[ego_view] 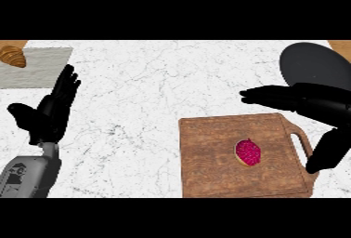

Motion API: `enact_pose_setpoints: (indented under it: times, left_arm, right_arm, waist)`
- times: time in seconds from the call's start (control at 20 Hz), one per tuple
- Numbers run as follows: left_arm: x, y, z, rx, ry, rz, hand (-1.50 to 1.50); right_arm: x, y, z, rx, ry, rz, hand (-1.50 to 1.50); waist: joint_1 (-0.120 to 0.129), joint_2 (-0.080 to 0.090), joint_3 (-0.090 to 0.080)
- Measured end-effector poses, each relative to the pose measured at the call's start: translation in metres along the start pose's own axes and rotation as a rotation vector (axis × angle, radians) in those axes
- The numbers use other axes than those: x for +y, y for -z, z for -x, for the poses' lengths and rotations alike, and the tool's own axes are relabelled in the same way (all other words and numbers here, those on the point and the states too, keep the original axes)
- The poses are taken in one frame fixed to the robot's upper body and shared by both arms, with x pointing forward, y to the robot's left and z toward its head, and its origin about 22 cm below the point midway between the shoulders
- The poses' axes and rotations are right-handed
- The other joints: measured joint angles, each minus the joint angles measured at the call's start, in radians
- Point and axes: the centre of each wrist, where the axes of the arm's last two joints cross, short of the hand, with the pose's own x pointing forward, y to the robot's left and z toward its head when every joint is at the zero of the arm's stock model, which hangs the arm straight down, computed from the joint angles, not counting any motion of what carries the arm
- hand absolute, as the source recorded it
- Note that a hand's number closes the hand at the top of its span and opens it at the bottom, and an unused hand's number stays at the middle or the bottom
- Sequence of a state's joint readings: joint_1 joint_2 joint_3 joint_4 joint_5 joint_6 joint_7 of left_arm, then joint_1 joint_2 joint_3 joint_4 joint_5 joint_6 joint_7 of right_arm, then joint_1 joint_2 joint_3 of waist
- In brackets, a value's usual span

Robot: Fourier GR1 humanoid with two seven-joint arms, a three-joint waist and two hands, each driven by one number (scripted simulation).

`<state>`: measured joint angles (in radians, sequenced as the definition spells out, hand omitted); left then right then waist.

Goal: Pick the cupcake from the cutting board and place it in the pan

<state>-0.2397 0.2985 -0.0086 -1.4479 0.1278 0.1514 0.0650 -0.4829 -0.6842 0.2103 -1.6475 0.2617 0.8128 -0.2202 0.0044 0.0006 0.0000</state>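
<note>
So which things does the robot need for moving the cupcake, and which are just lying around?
Needed for the job:
- pink-topped cupcake
- brown wooden cutting board under it
- dark grey round pan
- black right hand, open over the board's far edge

Just lying about:
- golden croissant
- pale grey mat under it
- black left hand, open, resting

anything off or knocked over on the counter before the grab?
Nothing odd: the cupcake stands upright on the cutting board. The pan sits flat at the far right, the croissant far left. Nothing spilled. Right hand hovers open above the board; left hand rests open.
</note>
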Motion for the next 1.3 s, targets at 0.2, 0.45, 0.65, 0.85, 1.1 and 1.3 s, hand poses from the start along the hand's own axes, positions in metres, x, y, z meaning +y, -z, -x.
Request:
enact_pose_setpoints:
  times: [0.2,0.45,0.65,0.85,1.1,1.3]
  left_arm:
    - [-0.005,-0.002,0.002,-0.004,-0.004,-0.002,0.00]
    - [-0.004,0.001,0.004,-0.003,-0.008,0.003,0.00]
    - [0.000,-0.003,0.004,0.004,-0.008,0.000,0.00]
    - [0.003,-0.006,0.006,0.002,-0.004,-0.001,0.00]
    - [0.000,0.003,0.004,0.001,-0.001,-0.001,0.00]
    - [0.001,-0.002,0.003,-0.001,0.000,-0.004,0.00]
  right_arm:
    - [0.011,0.010,0.003,0.009,-0.015,-0.042,-1.50]
    - [0.027,0.024,0.000,0.013,-0.053,-0.083,-1.50]
    - [0.039,0.030,0.004,0.029,-0.083,-0.102,-1.50]
    - [0.045,0.040,0.002,0.071,-0.162,-0.130,-1.50]
    - [0.054,0.043,0.003,0.110,-0.233,-0.164,-1.50]
    - [0.058,0.047,0.002,0.140,-0.262,-0.188,-1.50]
  waist:
    - [0.000,0.000,0.000]
    - [-0.001,0.000,0.000]
    - [0.000,0.000,0.000]
    - [0.001,0.000,0.000]
    - [-0.002,0.000,0.000]
    - [-0.002,-0.001,0.000]
